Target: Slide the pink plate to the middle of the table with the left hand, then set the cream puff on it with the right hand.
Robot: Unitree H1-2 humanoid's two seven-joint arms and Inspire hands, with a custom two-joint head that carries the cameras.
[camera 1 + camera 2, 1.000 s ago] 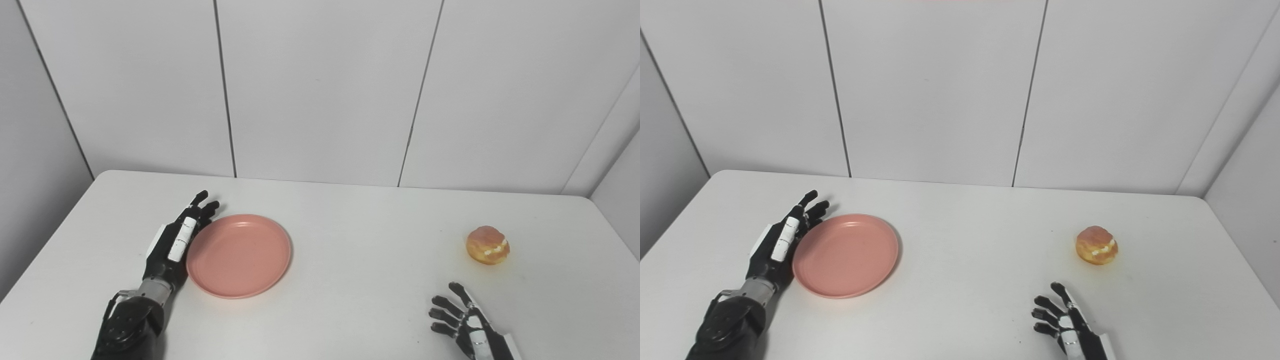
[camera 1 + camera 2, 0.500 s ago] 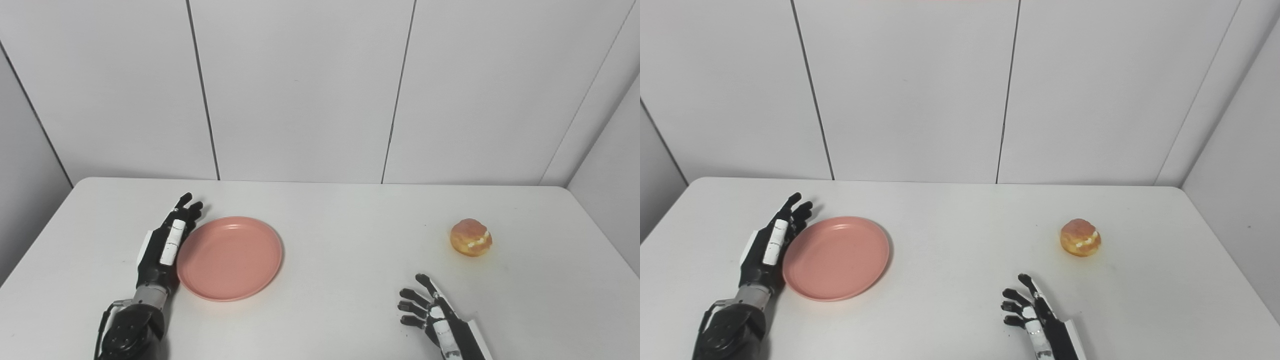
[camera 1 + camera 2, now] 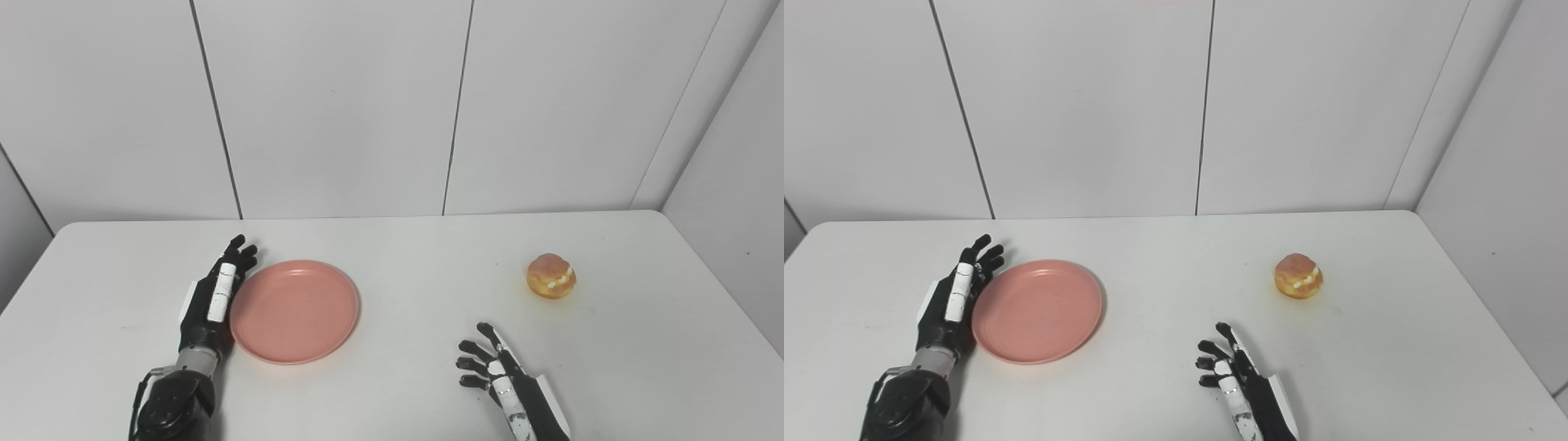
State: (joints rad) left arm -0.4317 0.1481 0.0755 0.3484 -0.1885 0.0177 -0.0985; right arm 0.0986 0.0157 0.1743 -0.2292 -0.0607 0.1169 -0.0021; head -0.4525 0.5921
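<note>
Two task items are lying on the bench (image 3: pixel 392 398): the pink plate (image 3: pixel 294 310) toward the left side, short of the middle, and the cream puff (image 3: pixel 551 276) toward the right side, nearer the far edge than the near one.

The left hand (image 3: pixel 214 293) is being held flat and open against the plate's left rim, fingers extended toward the far edge, nothing being gripped. The right hand (image 3: pixel 499 376) is being held open near the near edge, fingers spread and empty, well apart from the cream puff.

The plate is being judged as light, rigid and shallow, with a smooth underside likely to be sliding easily on the smooth bench top. No grasp is being called for; contact is best being kept along the left rim, with the push directed toward the middle, since an off-centre push is likely to be turning the plate rather than moving it straight.

The cream puff is being judged as light, soft and easily crushed, with filling showing at a split in its side. Hold is best being taken gently around the firmer upper shell from opposite sides, clear of the filling.
</note>
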